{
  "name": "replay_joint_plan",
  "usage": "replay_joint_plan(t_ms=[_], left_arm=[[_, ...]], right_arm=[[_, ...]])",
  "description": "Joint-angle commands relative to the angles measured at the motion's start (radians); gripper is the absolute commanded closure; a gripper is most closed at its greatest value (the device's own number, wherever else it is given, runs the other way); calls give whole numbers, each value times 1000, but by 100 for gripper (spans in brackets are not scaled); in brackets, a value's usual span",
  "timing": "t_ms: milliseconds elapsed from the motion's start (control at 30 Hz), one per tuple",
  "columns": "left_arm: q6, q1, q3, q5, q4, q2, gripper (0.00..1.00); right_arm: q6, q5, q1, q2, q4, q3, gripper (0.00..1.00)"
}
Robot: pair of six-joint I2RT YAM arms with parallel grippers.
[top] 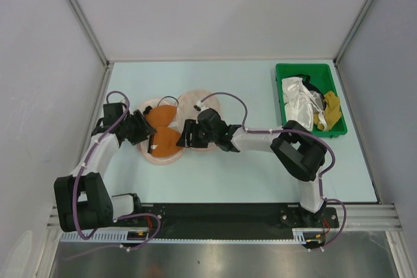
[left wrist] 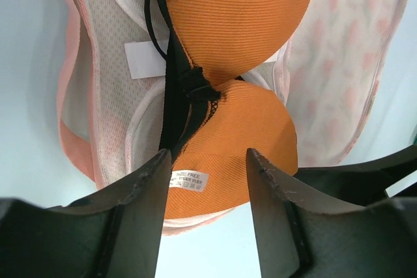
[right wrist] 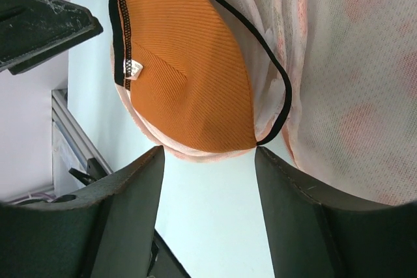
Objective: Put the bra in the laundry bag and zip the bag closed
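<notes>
- The bra (top: 164, 140) lies cups up on the open laundry bag (top: 195, 101), one orange cup above the other, on the bag's left half. The black straps bunch where the two cups meet.
- In the left wrist view I see white mesh lining under the cups and a small white label on the nearer cup.
- The bag's other half is spread flat to the right, unzipped, its pale speckled fabric partly under the right arm.
- The left gripper (top: 148, 132) sits at the bra's left edge. Its fingers (left wrist: 140, 183) are spread apart with nothing between them, the nearer cup below the gap.
- The right gripper (top: 187, 136) is at the bra's right side, over the bag. Its fingers (right wrist: 133, 187) are likewise apart and hold nothing.
- A green bin (top: 281, 96) of crumpled clothes (top: 301, 96) stands well apart, at the far right of the table (top: 228, 174).
</notes>
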Motion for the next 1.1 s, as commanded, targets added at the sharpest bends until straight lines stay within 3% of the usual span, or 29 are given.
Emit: replay_joint_plan(t_ms=[0, 467, 767, 967, 1067], left_arm=[[-29, 0, -8, -5, 25, -14, 49], [-117, 1, -122, -2, 74, -87, 48], [-118, -2, -166, 79, 109, -81, 48], [-138, -14, -166, 147, 119, -80, 45], [-132, -32, -154, 124, 105, -128, 38]], right_arm=[[40, 67, 21, -39, 36, -1, 37], [80, 111, 10, 86, 75, 118, 44], [22, 146, -23, 169, -35, 281, 45], [4, 220, -19, 123, -131, 290, 43], [7, 268, 9, 73, -140, 235, 40]])
